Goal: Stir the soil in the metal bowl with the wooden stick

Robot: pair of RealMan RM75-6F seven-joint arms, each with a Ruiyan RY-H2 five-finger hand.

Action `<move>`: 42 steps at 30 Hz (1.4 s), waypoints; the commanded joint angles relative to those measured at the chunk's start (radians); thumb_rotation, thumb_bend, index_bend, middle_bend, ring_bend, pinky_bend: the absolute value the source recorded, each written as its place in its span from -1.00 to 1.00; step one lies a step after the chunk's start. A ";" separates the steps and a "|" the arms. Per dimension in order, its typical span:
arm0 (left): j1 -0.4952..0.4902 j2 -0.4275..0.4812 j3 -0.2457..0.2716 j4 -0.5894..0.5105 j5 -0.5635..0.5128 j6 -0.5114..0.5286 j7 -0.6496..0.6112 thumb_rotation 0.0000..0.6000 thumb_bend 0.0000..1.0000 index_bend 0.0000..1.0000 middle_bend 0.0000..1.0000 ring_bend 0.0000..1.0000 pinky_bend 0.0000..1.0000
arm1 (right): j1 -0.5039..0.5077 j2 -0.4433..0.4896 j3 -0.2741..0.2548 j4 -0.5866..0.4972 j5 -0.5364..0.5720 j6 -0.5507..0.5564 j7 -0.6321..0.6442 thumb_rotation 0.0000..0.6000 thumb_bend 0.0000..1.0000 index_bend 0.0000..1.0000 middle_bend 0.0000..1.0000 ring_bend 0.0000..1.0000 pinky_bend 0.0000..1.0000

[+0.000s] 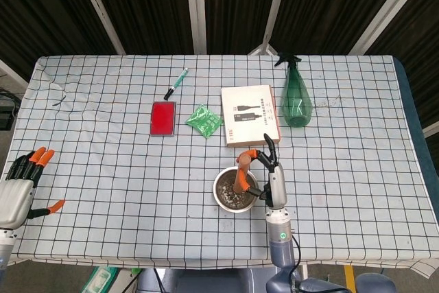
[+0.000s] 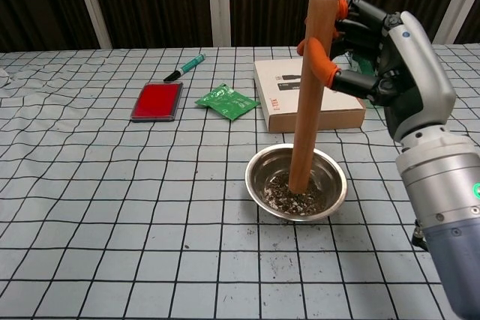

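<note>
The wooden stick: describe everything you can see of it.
The wooden stick is a plain, thick round rod of smooth reddish-brown wood with a flat-cut top. It stands nearly upright, leaning slightly so its top sits further right than its foot. Its lower end is planted in the dark soil inside the metal bowl, near the middle. The right hand grips it near the top, orange-tipped fingers wrapped around the shaft. Nothing else touches it.

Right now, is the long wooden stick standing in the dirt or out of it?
In it. The wooden stick stands nearly upright, its bottom end in the soil.
</note>
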 commanded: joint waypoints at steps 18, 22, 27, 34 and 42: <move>-0.001 -0.001 -0.001 -0.001 0.002 0.000 0.000 1.00 -0.87 -1.00 -1.00 -1.00 -1.00 | -0.006 -0.017 -0.025 0.044 -0.013 -0.001 -0.001 1.00 0.01 0.50 0.10 0.16 -0.96; 0.001 -0.002 -0.001 0.002 0.006 0.007 0.004 1.00 -0.87 -1.00 -1.00 -1.00 -1.00 | -0.021 -0.031 -0.045 0.076 0.000 -0.012 0.011 1.00 0.01 0.50 0.10 0.16 -0.96; 0.001 -0.003 -0.002 0.001 0.005 0.009 0.005 1.00 -0.87 -1.00 -1.00 -1.00 -1.00 | -0.016 -0.040 -0.037 0.087 -0.006 -0.007 0.021 1.00 0.01 0.50 0.10 0.16 -0.96; 0.001 -0.003 -0.002 0.004 0.006 0.008 0.000 1.00 -0.87 -1.00 -1.00 -1.00 -1.00 | 0.005 -0.013 -0.012 0.028 -0.037 0.018 -0.007 1.00 0.01 0.50 0.10 0.16 -0.96; 0.000 -0.003 -0.002 0.000 0.006 0.007 0.004 1.00 -0.87 -1.00 -1.00 -1.00 -1.00 | -0.004 -0.001 -0.026 0.000 -0.031 0.008 -0.027 1.00 0.01 0.50 0.10 0.16 -0.96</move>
